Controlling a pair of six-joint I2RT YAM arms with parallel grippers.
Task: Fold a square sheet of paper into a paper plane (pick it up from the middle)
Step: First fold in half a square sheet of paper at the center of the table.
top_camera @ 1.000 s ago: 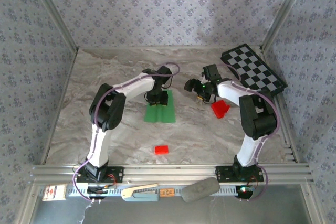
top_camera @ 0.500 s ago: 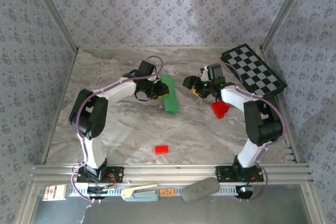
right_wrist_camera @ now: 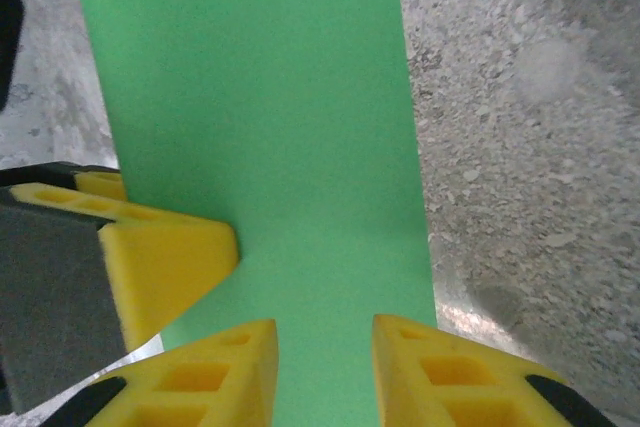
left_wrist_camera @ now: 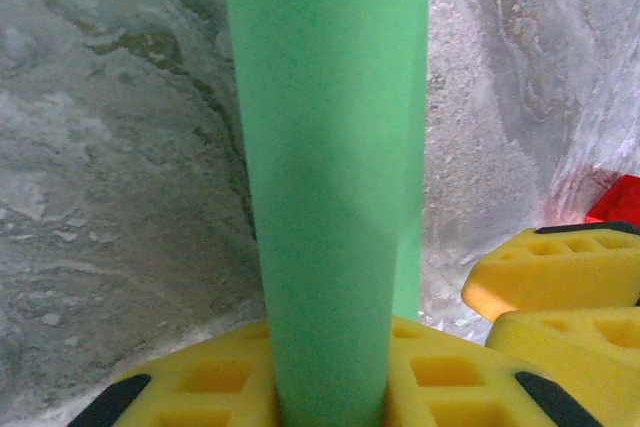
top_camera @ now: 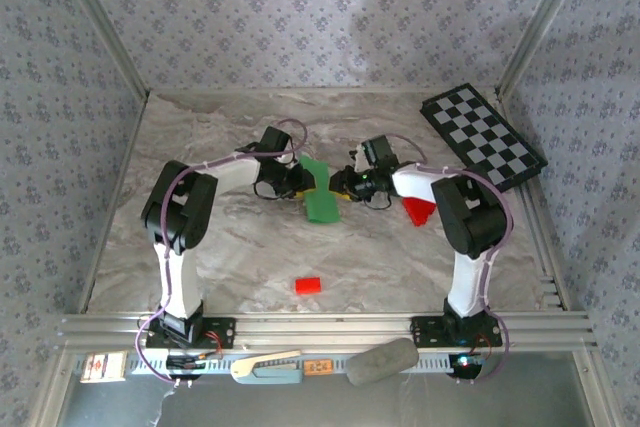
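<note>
Pinching the folded green sheet of paper [top_camera: 322, 203], left gripper [left_wrist_camera: 330, 367] clamps it in its jaws; right gripper [right_wrist_camera: 325, 337] narrow about the same strip, grip cannot be told.

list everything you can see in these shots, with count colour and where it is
square sheet of paper: 1, bright green, folded narrow, mid-table between the end effectors
block: 1, red, near middle of the table
wedge: 1, red, right of the paper
checkerboard: 1, black and grey, far right corner
table: 1, grey marbled
oblong object: 1, grey, on the near rail
left arm: 1, white and black, near left
right arm: 1, white and black, near right
left end effector: 1, yellow fingers, clamped on the paper
right end effector: 1, yellow fingers, at the paper's right edge, grip unclear
</note>
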